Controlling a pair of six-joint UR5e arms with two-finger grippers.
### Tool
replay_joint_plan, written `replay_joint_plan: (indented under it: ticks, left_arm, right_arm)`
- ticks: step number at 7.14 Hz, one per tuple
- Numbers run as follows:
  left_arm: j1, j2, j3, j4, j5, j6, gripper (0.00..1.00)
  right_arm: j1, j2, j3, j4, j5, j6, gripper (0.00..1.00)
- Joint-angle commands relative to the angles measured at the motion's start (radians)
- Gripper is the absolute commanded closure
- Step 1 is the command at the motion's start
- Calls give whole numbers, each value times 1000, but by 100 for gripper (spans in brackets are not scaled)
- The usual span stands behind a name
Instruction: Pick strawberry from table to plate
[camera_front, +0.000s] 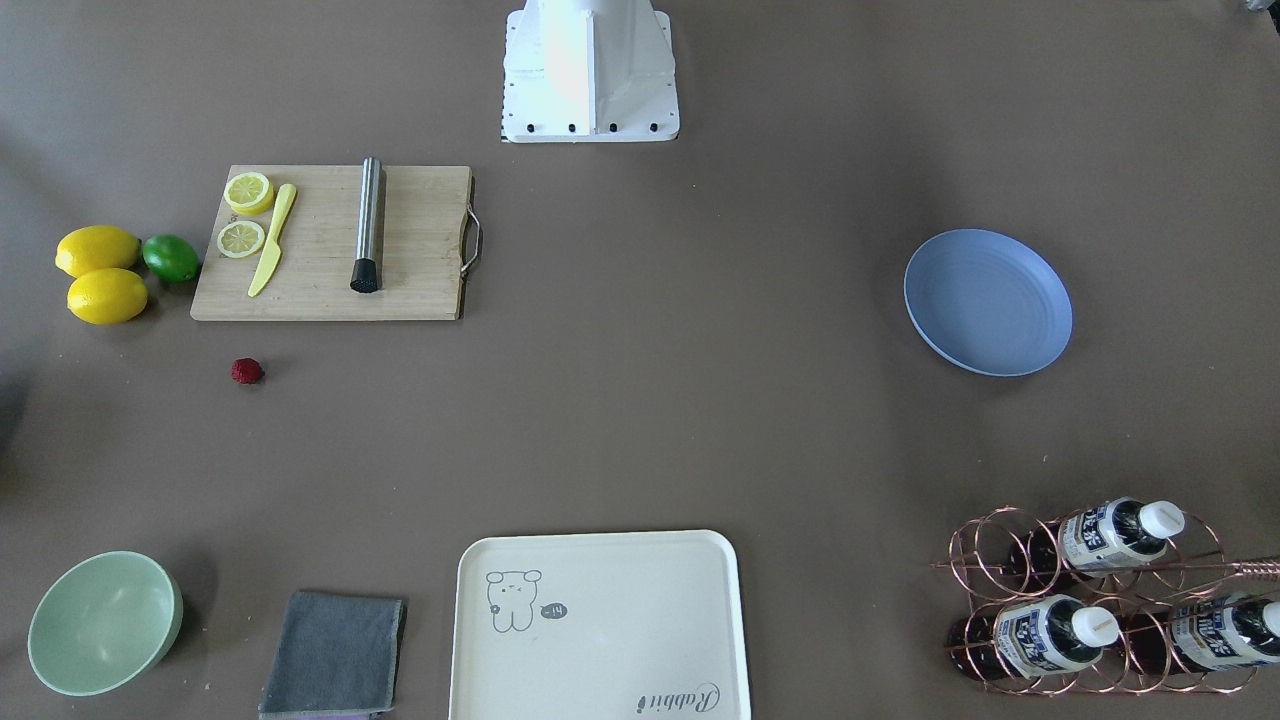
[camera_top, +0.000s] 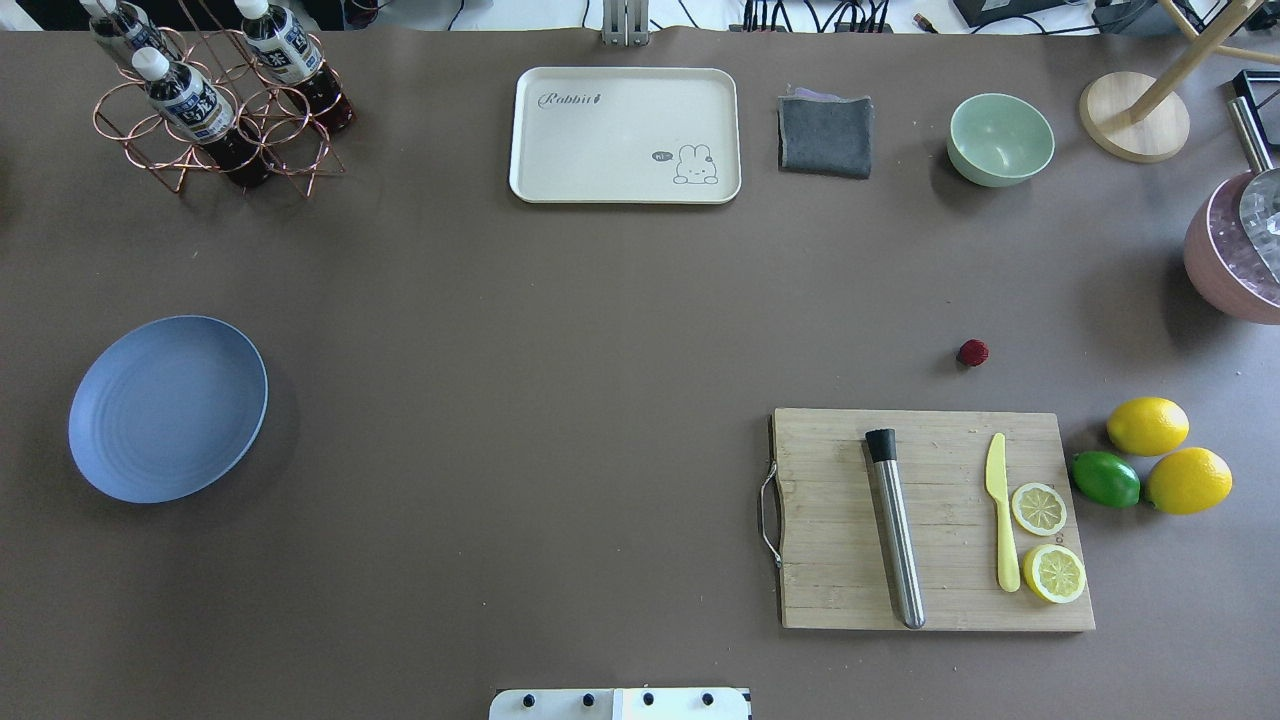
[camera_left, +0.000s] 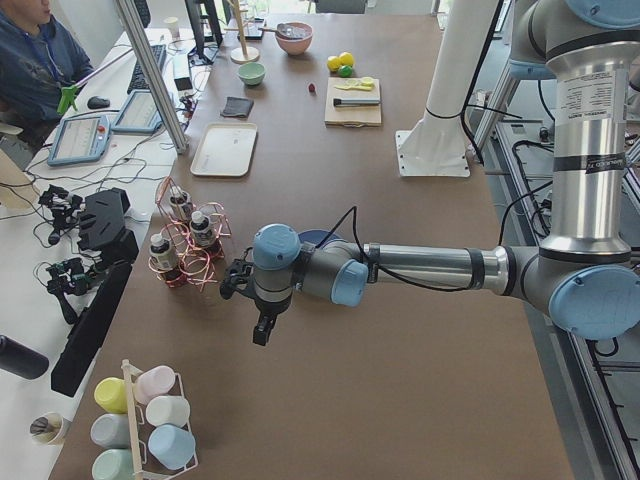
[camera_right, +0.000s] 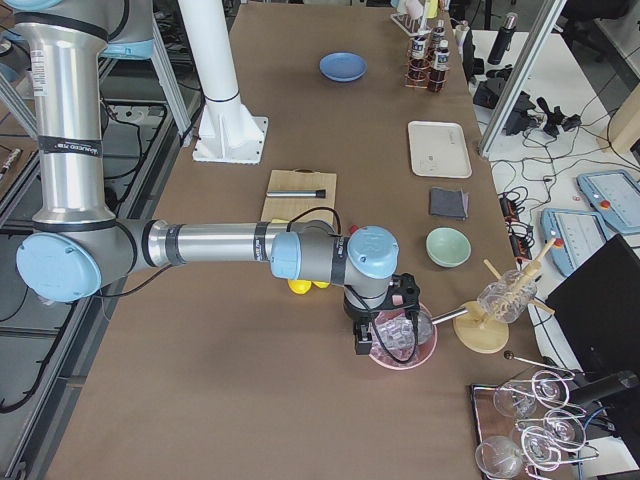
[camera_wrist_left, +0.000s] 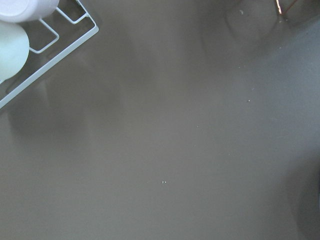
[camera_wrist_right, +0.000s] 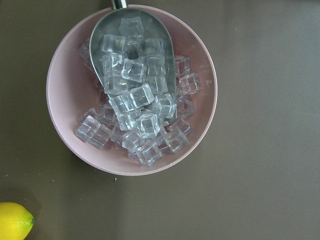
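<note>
Strawberry (camera_top: 972, 352) is found on the table (camera_top: 560, 330) in the right half, just beyond the far edge of the board (camera_top: 830, 520). It is apart from the board and left of the lemons (camera_top: 1147, 425). No long axis is made out; the berry reads as roundish, so no approach angle is favoured.

Plate (camera_top: 168, 408) is noted in the left half, well apart from the berry, with nothing on it.

Right gripper (camera_right: 362, 345) is seen only in the right side view, hanging above the pink ice bowl (camera_wrist_right: 59, 95) at the table's right end. Its fingers are spread. No fingers show in its wrist view.

Left gripper (camera_left: 262, 332) is seen only in the left side view, over bare table towards the left end, past the plate. It is open too.

Key relation: from the right gripper, the berry lies to the left and somewhat nearer the robot. The right arm is judged the nearer one by far. The pick is not yet begun. The carry to the plate is judged long, across most of the table's width.
</note>
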Motion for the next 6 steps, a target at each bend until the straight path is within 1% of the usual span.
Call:
replay_joint_plan:
  ticks: [1, 2, 3, 5, 6]
  left_arm:
    - [-3, 15, -5, -72, -4, 3, 2]
    - [-5, 15, 10, -150, -4, 0, 2]
    - [-6, 33, 8, -186, -6, 3, 2]
    - [-3, 37, 20, -296, -6, 0, 2]
    - [3, 20, 18, -306, -6, -2, 2]
  right_arm:
    - [0, 0, 0, 0, 0, 0, 0]
    - [0, 0, 0, 0, 0, 0, 0]
    - [0, 0, -1, 0, 0, 0, 0]
    - [0, 0, -3, 0, 0, 1, 0]
    - [0, 2, -1, 0, 0, 1, 0]
